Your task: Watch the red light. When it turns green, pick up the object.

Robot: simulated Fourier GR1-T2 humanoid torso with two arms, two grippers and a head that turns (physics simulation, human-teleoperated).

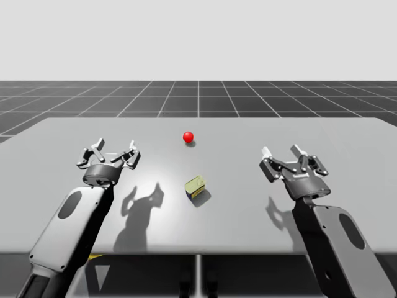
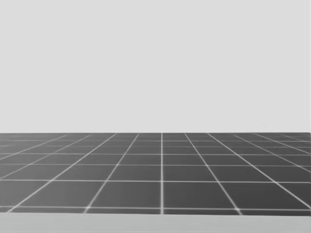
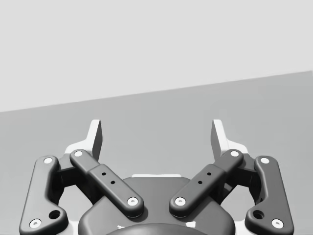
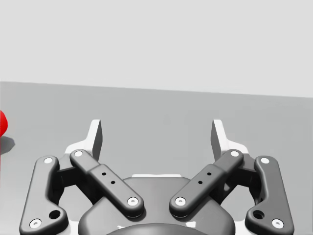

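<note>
A red ball light [image 1: 188, 136] rests on the grey table [image 1: 248, 211] toward the back middle; its edge [image 4: 2, 123] also appears far off beside my right gripper. A small yellow-green box [image 1: 196, 186] lies at the table's middle, in front of the light. My left gripper [image 1: 113, 151] hovers open over the table's left part, well left of the box. My right gripper [image 1: 283, 152] hovers open over the right part, well right of it. In each wrist view the fingers stand wide apart with nothing between them: left gripper [image 3: 156, 134], right gripper [image 4: 156, 134].
The table's front edge [image 1: 198, 253] runs beneath my forearms. Beyond the table lies a dark gridded floor [image 2: 160, 170]. Shadows of both grippers fall on the tabletop on either side of the box.
</note>
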